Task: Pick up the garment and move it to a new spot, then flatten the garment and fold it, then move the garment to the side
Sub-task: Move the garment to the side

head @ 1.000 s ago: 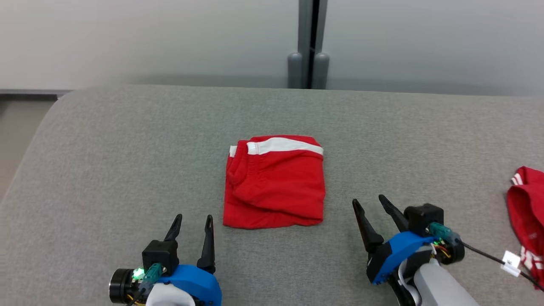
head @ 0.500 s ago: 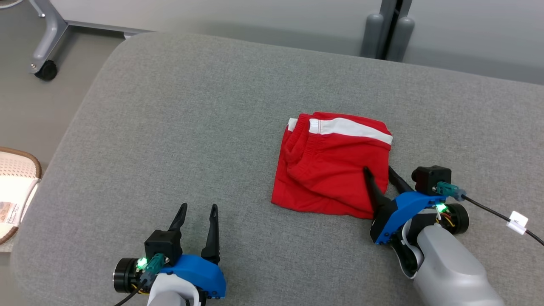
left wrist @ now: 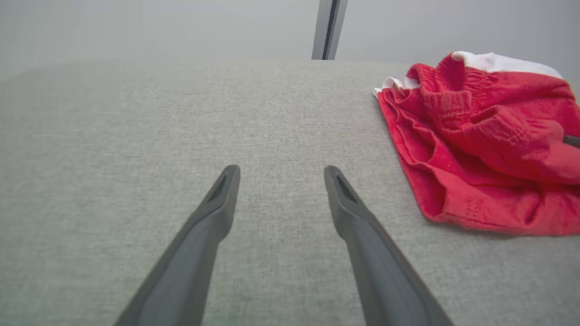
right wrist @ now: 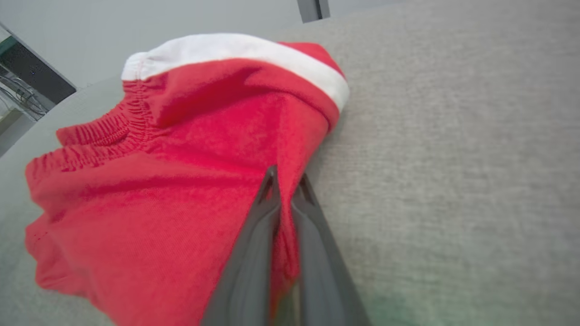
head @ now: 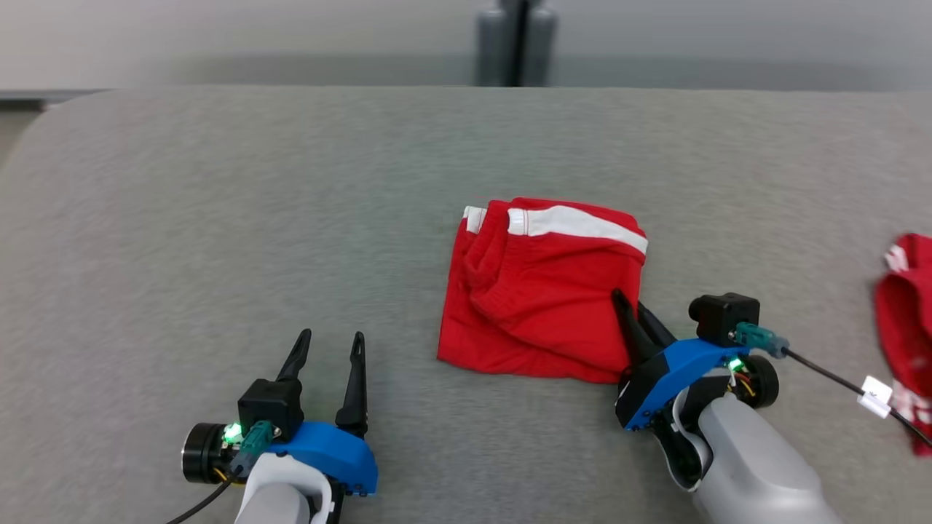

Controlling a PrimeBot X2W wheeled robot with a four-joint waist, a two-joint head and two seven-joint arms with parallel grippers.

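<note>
The folded red garment (head: 542,291) lies midway across the grey tabletop (head: 218,218). The right gripper (head: 628,300) has its fingers clenched on the garment's right edge near the front corner, while the left gripper (head: 331,336) holds its fingers released over bare tabletop to the garment's left. With a one-sided pinch the folds will likely sag open, so lift low, carry slowly, and set it down clear of the other red cloth (head: 903,291) at the right edge
</note>
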